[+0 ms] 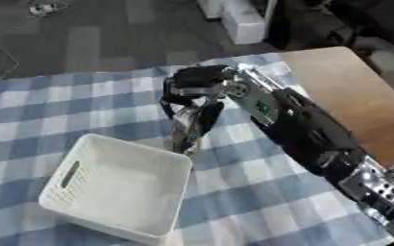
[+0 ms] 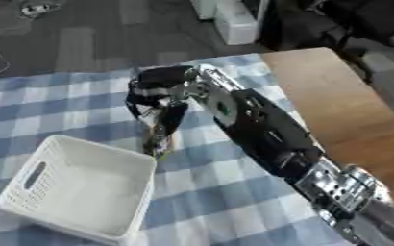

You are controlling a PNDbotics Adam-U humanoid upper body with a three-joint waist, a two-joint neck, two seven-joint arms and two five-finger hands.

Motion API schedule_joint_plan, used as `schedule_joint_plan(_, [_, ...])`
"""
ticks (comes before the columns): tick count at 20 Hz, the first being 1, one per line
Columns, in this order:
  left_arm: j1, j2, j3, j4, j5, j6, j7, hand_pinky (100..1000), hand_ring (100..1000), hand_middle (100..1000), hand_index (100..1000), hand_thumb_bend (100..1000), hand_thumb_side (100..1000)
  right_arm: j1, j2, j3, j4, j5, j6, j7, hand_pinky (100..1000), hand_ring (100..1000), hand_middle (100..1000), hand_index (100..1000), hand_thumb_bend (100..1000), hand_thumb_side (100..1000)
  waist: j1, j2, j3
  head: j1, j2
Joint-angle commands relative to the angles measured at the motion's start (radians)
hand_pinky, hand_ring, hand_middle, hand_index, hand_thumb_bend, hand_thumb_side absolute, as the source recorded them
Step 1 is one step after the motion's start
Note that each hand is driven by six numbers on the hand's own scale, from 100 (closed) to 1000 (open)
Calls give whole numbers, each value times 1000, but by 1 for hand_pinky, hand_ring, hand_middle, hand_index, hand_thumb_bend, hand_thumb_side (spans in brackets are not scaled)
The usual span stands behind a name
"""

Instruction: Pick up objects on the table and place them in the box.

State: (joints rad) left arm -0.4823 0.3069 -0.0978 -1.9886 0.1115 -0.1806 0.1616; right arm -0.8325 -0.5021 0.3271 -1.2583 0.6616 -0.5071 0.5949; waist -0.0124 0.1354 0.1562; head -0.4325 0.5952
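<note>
Fingers (image 1: 202, 115) of the right hand (image 1: 196, 89) curl round a dangling packet (image 1: 186, 137) beside the white box (image 1: 116, 190).

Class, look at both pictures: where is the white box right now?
The white box sits on the blue checked tablecloth in the lower left of both views, just below and left of the right hand, which hangs by its far right corner.

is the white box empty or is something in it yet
Empty: the white box shows only its bare floor. The right hand holds a shiny object just beyond its far rim.
</note>
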Motion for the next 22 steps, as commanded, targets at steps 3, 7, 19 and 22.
schedule_joint_plan(3, [-17, 4, 1, -11, 6, -2, -3, 836, 652, 805, 932, 1000, 802, -18, -10, 2, 6, 47, -38, -14, 100, 244, 878, 411, 754, 260, 1, -14, 3, -18, -17])
schedule_joint_plan(7, [-18, 4, 1, -11, 7, -2, -3, 836, 652, 805, 932, 1000, 802, -14, -13, 0, 6, 57, -57, -39, 100, 184, 1000, 403, 735, 248, 1, -13, 3, -21, -16])
schedule_joint_plan(19, [-11, 6, 1, -11, 6, -2, -3, 835, 652, 803, 932, 1000, 804, -11, -16, -24, -127, 217, 51, -94, 100, 152, 1000, 381, 778, 213, 4, -16, -4, -30, -11])
schedule_joint_plan(22, [-10, 6, 1, -11, 5, -2, -3, 835, 652, 803, 932, 1000, 803, -13, -9, -25, -167, 270, 117, -117, 100, 147, 1000, 377, 792, 207, 6, -16, -5, -33, -8])
